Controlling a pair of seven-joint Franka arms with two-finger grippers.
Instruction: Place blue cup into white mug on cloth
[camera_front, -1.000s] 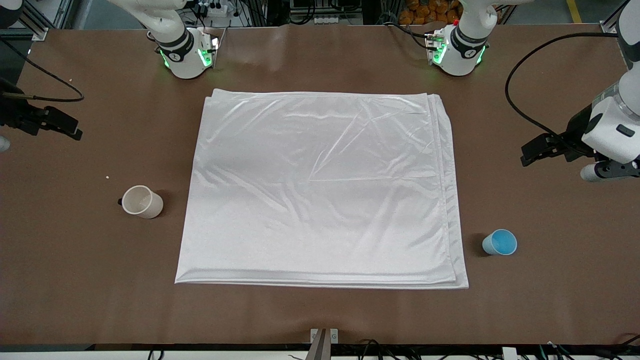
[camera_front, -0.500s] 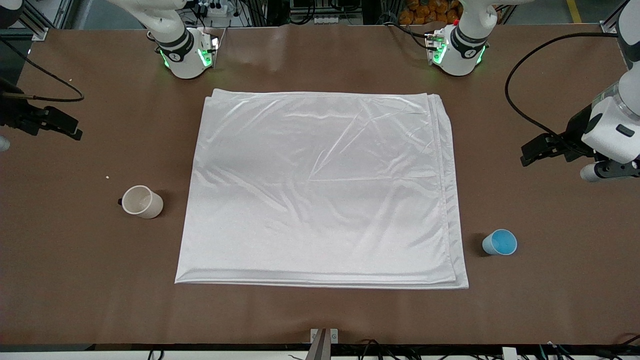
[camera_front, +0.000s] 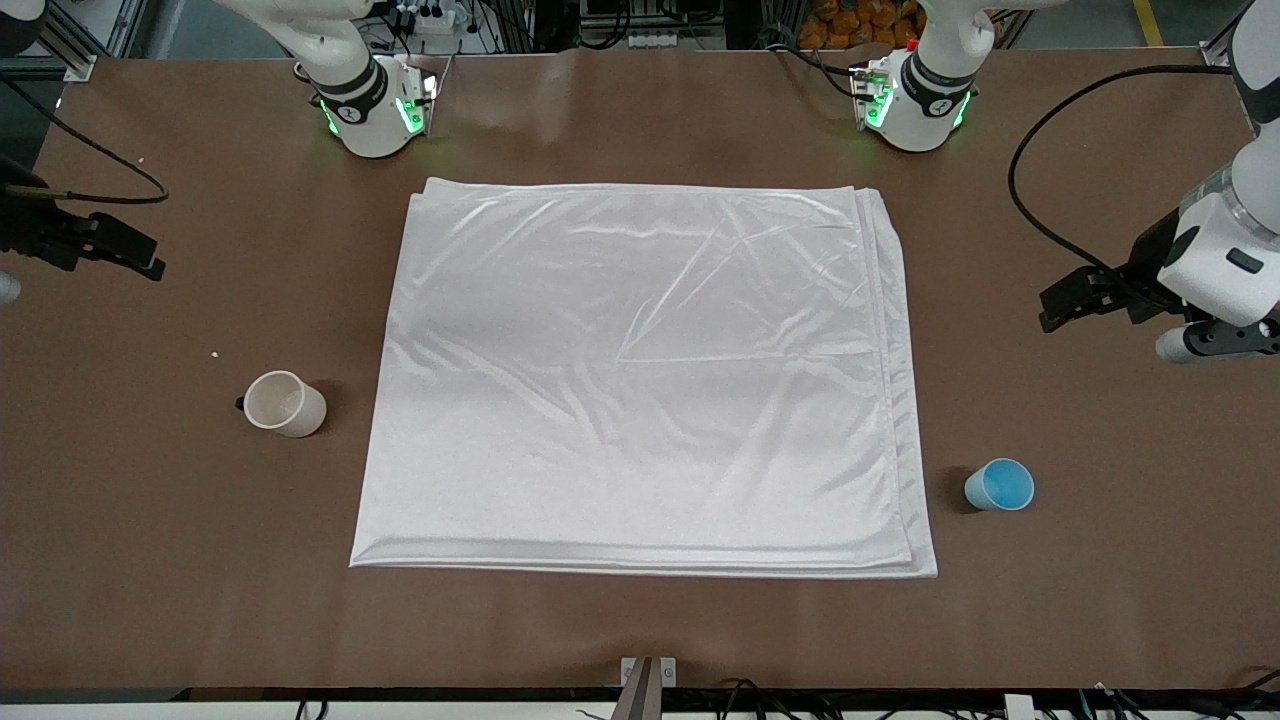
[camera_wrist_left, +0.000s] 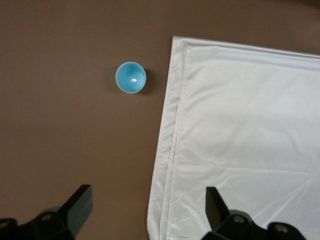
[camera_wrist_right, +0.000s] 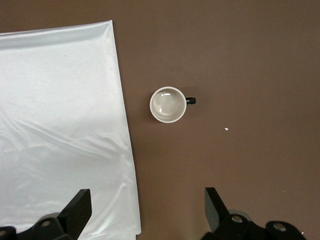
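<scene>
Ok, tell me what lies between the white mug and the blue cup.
The cloth lies between them, flat on the table; the front view shows it. The white mug stands off its edge toward the right arm's end, the blue cup toward the left arm's end.

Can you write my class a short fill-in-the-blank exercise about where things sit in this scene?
1. The blue cup stands upright on the bare ____, beside the cloth.
2. The white mug has a small ____ handle.
3. Nothing stands on the ____.
4. Both grippers' fingers are ____.

Missing words: table; black; cloth; open
</scene>
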